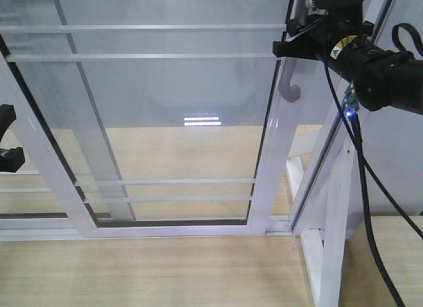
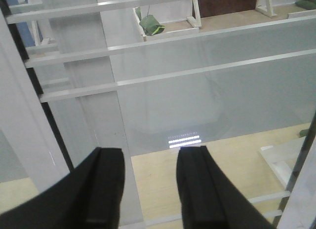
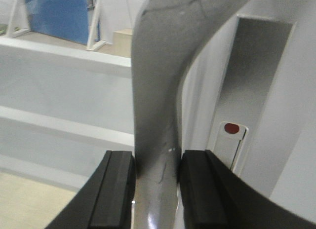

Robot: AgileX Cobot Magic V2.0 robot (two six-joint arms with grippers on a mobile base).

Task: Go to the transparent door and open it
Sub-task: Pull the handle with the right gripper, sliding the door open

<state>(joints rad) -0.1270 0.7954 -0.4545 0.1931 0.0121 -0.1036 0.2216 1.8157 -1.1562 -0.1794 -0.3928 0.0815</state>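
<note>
Right gripper (image 3: 157, 189) clamped on handle (image 3: 155, 91); grey tube ran upright between jaws, on right side of transparent door (image 1: 172, 108). Left gripper (image 2: 150, 189) spread, empty, faced pane, well apart from handle. Right arm nearer; pull likely fell to it.

no legible text — just an unreadable yellow sticker (image 1: 339, 46) on the right arm (image 1: 390, 75)

Right arm (image 1: 390, 82): black boxy housing noted. Yellow label (image 1: 339, 46) and blue lit LED (image 1: 348, 112) seen behind the hand (image 1: 285, 47); black cables (image 1: 365, 188) hung beneath. Right fingers (image 3: 118, 189) matte black, flat-padded; left fingers (image 2: 103, 189) likewise.
</note>
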